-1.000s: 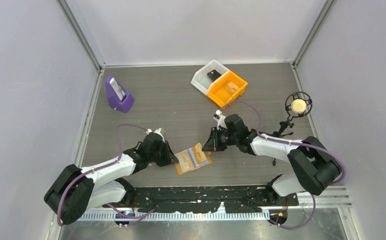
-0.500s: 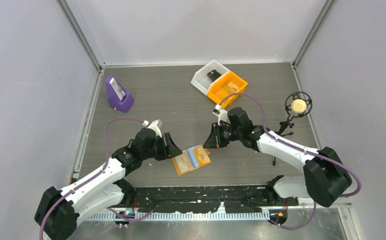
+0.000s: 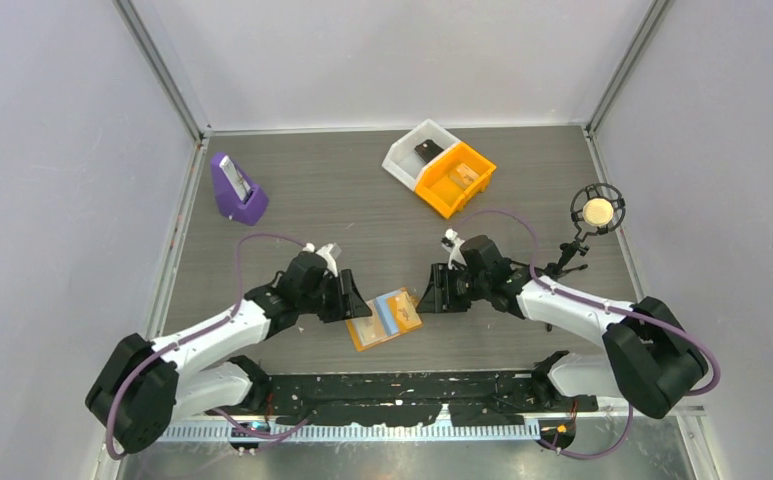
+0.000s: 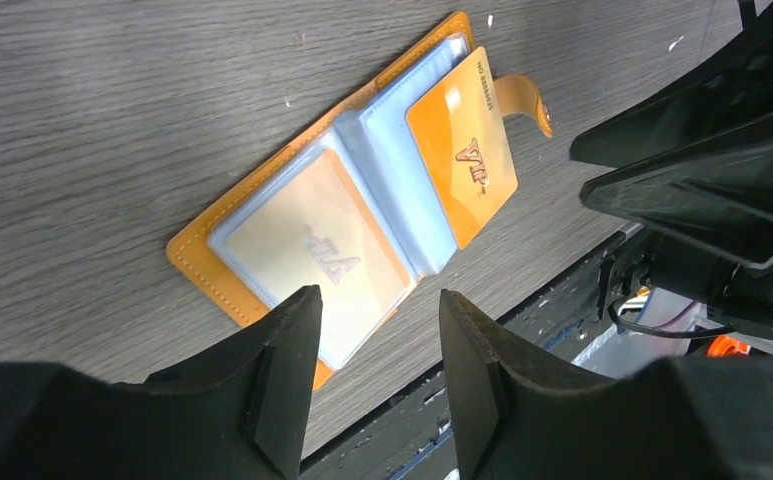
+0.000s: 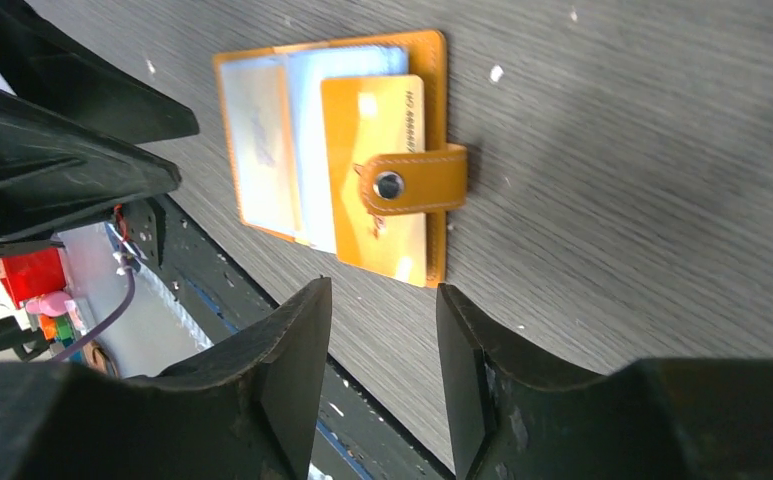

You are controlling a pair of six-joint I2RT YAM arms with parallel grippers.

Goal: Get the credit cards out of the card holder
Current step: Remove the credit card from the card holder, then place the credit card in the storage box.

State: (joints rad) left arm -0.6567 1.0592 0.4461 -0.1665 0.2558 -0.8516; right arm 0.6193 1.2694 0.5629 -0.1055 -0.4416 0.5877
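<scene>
The card holder [image 3: 385, 318] lies open like a book on the table between my two grippers. In the left wrist view the card holder [image 4: 262, 215] shows light blue sleeves. A pale card [image 4: 317, 240] sits under the left sleeve. An orange credit card [image 4: 462, 150] lies on the right half. In the right wrist view the studded strap [image 5: 417, 182] folds over the orange card [image 5: 372, 225]. My left gripper [image 3: 357, 305] [image 4: 377, 300] is open at the holder's left edge, holding nothing. My right gripper [image 3: 424, 298] [image 5: 382, 290] is open just off the right edge, also holding nothing.
An orange bin [image 3: 454, 178] and a white bin [image 3: 417, 152] stand side by side at the back. A purple stand [image 3: 237, 190] is at the back left. A round microphone on a small stand [image 3: 596, 211] is at the right. A black rail [image 3: 412, 385] runs along the near edge.
Both grippers went from shut to open, the left one first. The left arm drew back slightly, then returned; the right gripper shifted a little at about the same height. The holder stays open in much the same spot.
</scene>
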